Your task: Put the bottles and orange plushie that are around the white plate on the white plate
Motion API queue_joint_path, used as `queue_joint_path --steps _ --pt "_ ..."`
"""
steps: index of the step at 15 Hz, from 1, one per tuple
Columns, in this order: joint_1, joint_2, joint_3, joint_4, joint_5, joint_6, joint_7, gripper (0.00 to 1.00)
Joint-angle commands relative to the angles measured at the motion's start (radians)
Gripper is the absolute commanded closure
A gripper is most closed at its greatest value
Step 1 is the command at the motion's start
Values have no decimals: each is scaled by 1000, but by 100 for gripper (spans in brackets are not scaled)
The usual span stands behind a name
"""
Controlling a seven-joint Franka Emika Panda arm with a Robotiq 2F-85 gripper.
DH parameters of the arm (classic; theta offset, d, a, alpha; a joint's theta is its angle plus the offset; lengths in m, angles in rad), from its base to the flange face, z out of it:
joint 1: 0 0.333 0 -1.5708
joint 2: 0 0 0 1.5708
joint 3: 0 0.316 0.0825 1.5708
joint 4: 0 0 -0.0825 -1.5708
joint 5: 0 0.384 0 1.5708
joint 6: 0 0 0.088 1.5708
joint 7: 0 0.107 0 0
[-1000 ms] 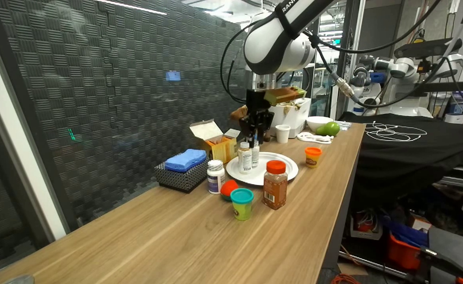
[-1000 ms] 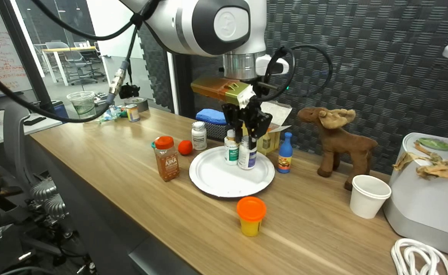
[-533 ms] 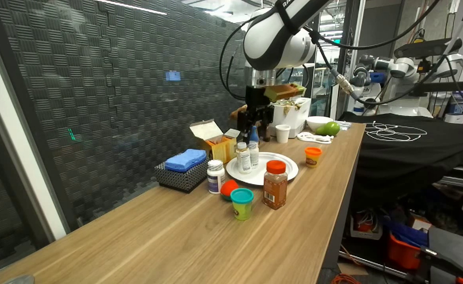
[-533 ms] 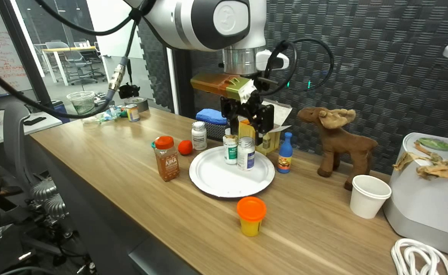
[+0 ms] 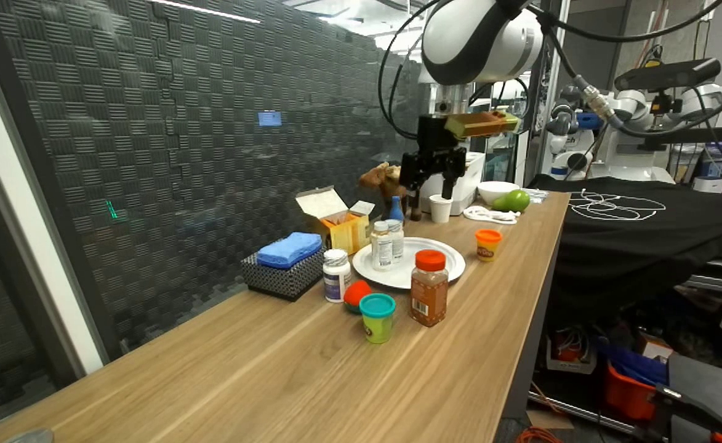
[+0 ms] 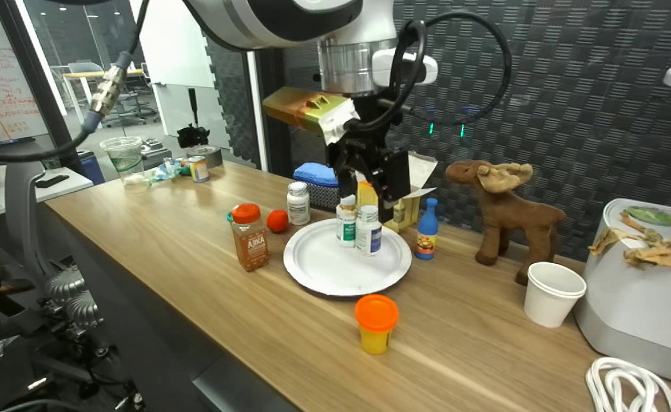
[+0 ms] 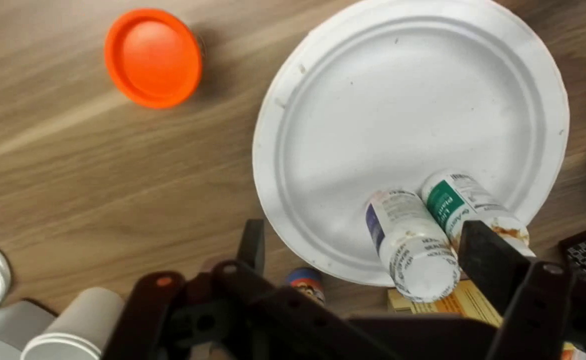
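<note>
I have the tool hanging above the bench, near the plate, released, its fingers spread wide apart. In my wrist view the plate's rim runs between them. On the plate, a green-label bottle and a purple-label bottle stand upright side by side; I can't tell whether they touch. A third bottle, also white, stands upright on the bench, just off the plate. The plushie, orange over teal, sits just beside that bottle, partly behind the teal-lidded tub in an exterior view. The amber bottle, capped in orange-red, stands near the plate on the bench. I see the blue bottle upright just beside the rim, near the yellow box with its flaps up. The orange-lidded tub is near the rim too. The moose stands near the white cup.
</note>
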Motion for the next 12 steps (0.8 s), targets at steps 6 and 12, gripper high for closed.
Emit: queue_joint_path --steps 6,12 --pt "-19 -186 -57 -267 -146 63 218 0" --pt "-57 -162 -66 -282 -105 94 176 0"
